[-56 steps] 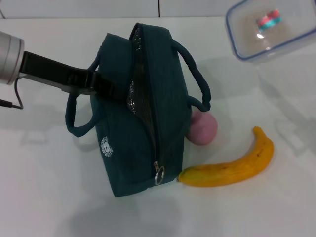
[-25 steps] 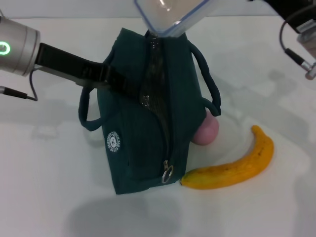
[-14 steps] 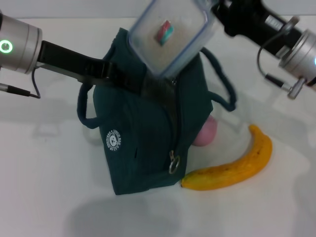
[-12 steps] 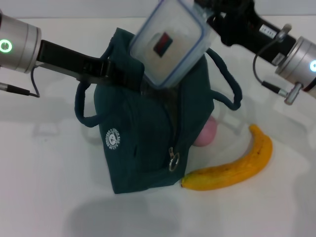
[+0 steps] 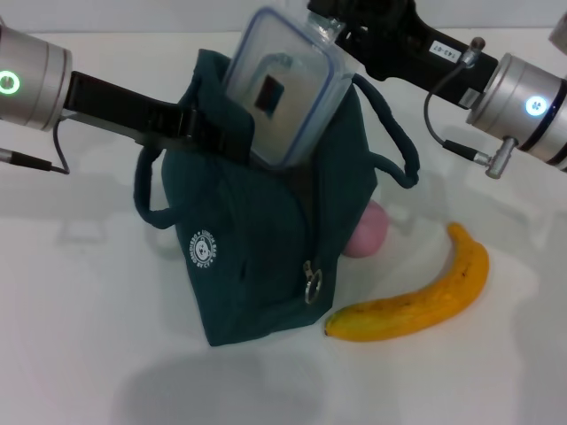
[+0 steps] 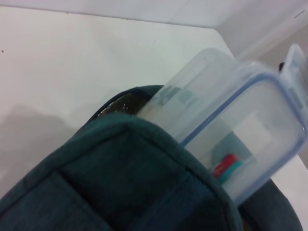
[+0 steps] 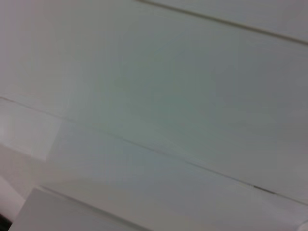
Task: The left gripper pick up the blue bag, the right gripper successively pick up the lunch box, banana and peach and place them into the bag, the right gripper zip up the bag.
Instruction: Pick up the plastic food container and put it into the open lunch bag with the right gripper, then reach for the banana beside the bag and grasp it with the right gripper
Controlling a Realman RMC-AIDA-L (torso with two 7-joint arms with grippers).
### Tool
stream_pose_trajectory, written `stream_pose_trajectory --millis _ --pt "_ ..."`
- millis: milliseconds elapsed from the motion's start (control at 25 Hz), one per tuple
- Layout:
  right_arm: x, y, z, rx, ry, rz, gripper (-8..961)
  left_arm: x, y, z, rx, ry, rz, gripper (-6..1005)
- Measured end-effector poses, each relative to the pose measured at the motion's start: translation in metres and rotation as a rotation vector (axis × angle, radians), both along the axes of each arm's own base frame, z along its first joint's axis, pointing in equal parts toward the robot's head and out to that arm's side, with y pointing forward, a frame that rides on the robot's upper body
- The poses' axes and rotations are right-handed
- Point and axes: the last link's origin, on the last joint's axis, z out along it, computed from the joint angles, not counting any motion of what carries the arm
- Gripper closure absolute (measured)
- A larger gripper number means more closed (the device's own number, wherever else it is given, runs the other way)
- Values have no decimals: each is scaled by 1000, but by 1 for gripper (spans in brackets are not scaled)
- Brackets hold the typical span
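Clamping the lunch box (image 5: 279,93) by its upper edge, right gripper (image 5: 330,27) tilting it, lower part already inside blue bag (image 5: 266,221); left gripper (image 5: 199,133) pinching the bag rim. Next, probably: lower deeper, release. Banana (image 5: 416,297), peach (image 5: 365,228) on table beside the bag.

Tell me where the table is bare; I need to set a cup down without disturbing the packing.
Bare table lies left of and in front of the blue bag, and right of the banana. It is crowded between bag, peach and banana, and above the bag, where both grippers work.
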Motion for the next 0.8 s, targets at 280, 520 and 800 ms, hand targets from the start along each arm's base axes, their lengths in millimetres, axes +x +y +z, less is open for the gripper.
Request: stream_pose_trajectory --millis 280,520,800 --pt "-2 0 0 -14 9 -6 739 -2 -1 0 0 0 5 964" --pt "-1 -2 9 13 42 26 510 -9 -4 2 4 2 23 964" --pt "31 -15 41 169 -41 124 211 -33 -8 18 79 -26 71 964"
